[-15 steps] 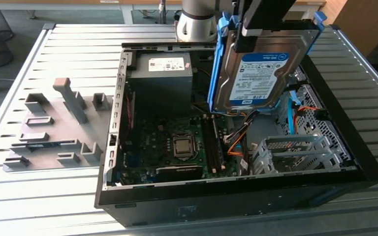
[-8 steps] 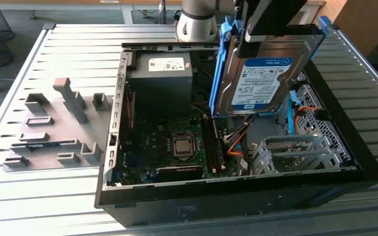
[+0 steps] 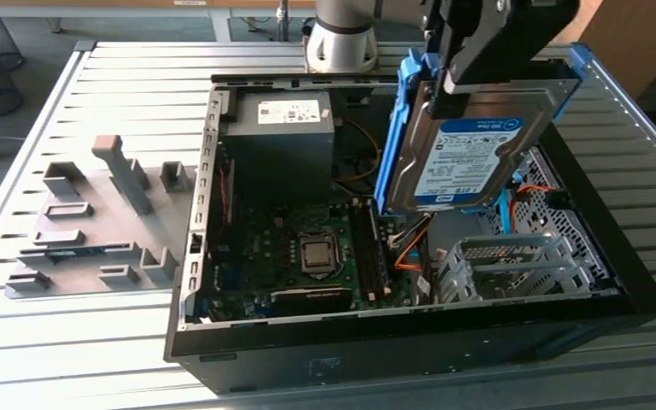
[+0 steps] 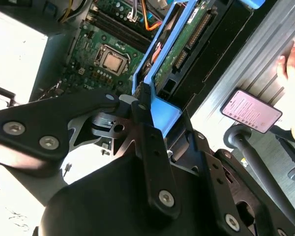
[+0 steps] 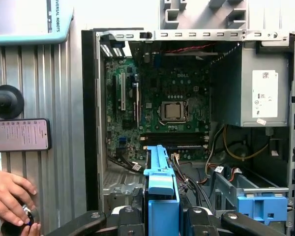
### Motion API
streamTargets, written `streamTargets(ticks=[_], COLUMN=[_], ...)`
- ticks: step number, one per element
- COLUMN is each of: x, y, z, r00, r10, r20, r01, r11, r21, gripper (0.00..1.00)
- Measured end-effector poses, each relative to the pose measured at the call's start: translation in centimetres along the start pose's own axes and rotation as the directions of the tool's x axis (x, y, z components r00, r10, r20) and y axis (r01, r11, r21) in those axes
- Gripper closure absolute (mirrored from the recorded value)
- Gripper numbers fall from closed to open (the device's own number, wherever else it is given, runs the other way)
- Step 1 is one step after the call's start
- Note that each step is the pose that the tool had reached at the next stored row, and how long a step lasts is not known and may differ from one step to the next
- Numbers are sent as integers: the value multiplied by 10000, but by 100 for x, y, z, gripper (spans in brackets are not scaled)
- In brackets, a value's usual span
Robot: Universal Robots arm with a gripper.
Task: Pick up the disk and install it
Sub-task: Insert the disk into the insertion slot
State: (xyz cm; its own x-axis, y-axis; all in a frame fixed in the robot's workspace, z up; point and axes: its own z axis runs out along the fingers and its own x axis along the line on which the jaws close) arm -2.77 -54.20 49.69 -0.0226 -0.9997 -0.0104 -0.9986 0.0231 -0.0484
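The disk [image 3: 473,152], silver with a white-and-blue label and blue plastic rails, hangs tilted and nearly upright above the right half of the open computer case [image 3: 408,350]. My gripper [image 3: 478,79] is shut on its upper edge from above. Below the disk sits a grey metal drive bay [image 3: 508,265]. The second wrist view shows the disk's green circuit side [image 4: 186,45] and its blue rail [image 4: 163,109] clamped between black fingers [image 4: 146,129]. In the first wrist view the blue rail [image 5: 161,189] stands edge-on between the fingers [image 5: 129,217], over the motherboard.
Inside the case are a grey power-supply box [image 3: 283,128], a motherboard [image 3: 305,248], orange cables [image 3: 410,252] and blue brackets [image 5: 258,206]. A grey fixture [image 3: 100,222] lies at the exterior view's left. A person's hand [image 5: 10,196] and a phone [image 5: 19,135] are beside the case.
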Motion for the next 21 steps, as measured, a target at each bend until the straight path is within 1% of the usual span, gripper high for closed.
streamTargets(ticks=[6, 7, 13, 16, 18, 21], x=[48, 61, 158, 181, 181, 182], y=[-140, -150, -158, -175, -209, -275], z=[50, 53, 54, 66, 78, 112], r00=[10000, 10000, 10000, 10000, 10000, 10000], r10=[0, 0, 21, 29, 29, 34], r20=[-2, 0, -4, -10, -45, -52], r01=[0, 0, -21, -29, -29, -34], r11=[10000, 10000, 10000, 10000, 10000, 10000], r21=[-1, -1, -2, 0, -1, 0], gripper=[64, 64, 64, 64, 64, 64])
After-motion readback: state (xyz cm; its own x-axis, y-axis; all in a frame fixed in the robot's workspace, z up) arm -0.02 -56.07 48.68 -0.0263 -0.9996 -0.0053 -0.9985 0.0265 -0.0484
